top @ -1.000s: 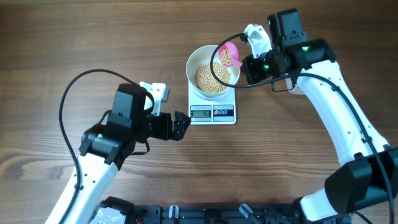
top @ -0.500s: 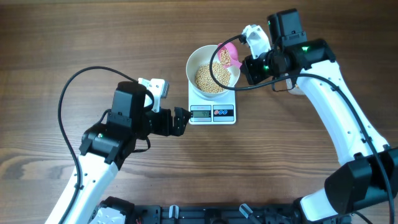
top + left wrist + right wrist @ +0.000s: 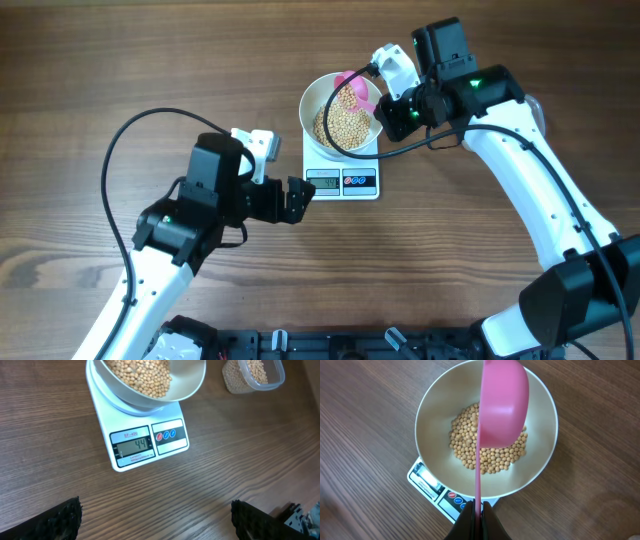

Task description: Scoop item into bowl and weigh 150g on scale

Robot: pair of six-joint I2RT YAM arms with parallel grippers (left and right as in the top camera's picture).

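Right claw [image 3: 477, 510] shifted left w/ scoop [image 3: 502, 405] over beans [image 3: 462, 445].

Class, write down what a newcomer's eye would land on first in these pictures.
The bright pink scoop, pinched in the right claw, stands out above the white bowl of tan beans, upper middle in the overhead view. The bowl sits on a small white scale, and the left claw hangs open just left of it.

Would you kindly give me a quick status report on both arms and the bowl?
Left fingers open, idle before scale. Right fingers shut on pink scoop, tipped over bowl. Beans piled in bowl on scale. Scoop and cable partly blocking the bowl from above.
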